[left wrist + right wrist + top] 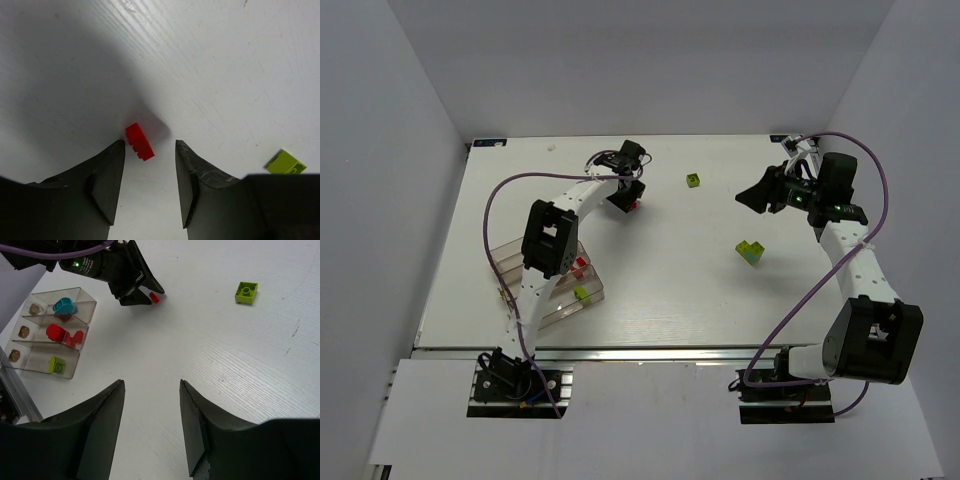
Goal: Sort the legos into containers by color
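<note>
The red brick (138,141) lies on the desk (235,75) between the tips of our left jaws, its long axis slanting across the gap. Left jaws and right jaws stand part-open, holding nothing.

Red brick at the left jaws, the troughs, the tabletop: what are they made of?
Red brick: opaque moulded plastic, smooth, crisp notched edge.
Troughs: clear rigid plastic, possibly acrylic; contents show through the walls.
Table: white, matte, fine linear grain; probably laminate or painted board.
</note>
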Available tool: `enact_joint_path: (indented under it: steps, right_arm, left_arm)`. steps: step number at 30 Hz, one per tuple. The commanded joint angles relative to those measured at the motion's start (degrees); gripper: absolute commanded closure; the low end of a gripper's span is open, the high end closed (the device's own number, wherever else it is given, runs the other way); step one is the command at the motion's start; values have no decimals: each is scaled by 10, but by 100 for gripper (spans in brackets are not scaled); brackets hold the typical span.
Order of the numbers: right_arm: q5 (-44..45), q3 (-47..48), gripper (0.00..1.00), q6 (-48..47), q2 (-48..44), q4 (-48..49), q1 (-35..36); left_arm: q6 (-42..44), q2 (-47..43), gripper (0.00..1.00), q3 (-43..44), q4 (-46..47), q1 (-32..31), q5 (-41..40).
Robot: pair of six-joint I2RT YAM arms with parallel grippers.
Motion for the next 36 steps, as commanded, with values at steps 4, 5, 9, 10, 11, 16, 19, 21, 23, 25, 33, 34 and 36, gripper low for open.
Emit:
enact_joint_path:
  steps: [4, 5, 9, 10, 11, 16, 19, 21, 23, 25, 33, 34, 36]
  right_arm:
    - [2, 16, 47, -4, -21, 8, -3]
    - [2, 15, 47, -4, -22, 8, -3]
    - [-2, 14, 47, -1, -25, 11, -5]
    - [-3, 14, 47, -2, -26, 11, -4]
    - [-4, 15, 47, -1, -26, 11, -3]
    - [-5, 13, 47, 3, -32, 15, -6]
    - [-8, 11, 47, 5, -36, 17, -7]
    - [-9, 10, 47, 6, -37, 20, -7]
    - [-11, 10, 48, 8, -38, 21, -6]
    - [-12, 9, 48, 10, -39, 22, -7]
    - [-18, 6, 48, 13, -44, 26, -12]
    - [-19, 5, 48, 12, -43, 27, -13]
    - [-19, 4, 48, 13, -42, 28, -12]
  left_arm:
    - [-8, 17, 51, 21, -8, 5, 18]
    - [-8, 16, 54, 19, -5, 5, 18]
    - [-6, 18, 60, 18, -7, 5, 23]
    - [-5, 19, 61, 18, -7, 5, 23]
    - [-2, 18, 61, 18, -9, 5, 25]
    - [14, 20, 68, 5, -11, 11, 34]
    - [26, 18, 75, -3, -11, 11, 42]
    - [35, 15, 77, -7, -11, 11, 42]
    - [55, 2, 83, -20, 2, 11, 46]
    - [76, -9, 88, -32, 18, 11, 50]
    - [303, -151, 100, -84, 70, 11, 86]
    - [322, -176, 100, -103, 58, 11, 76]
    - [331, -256, 100, -179, 51, 11, 40]
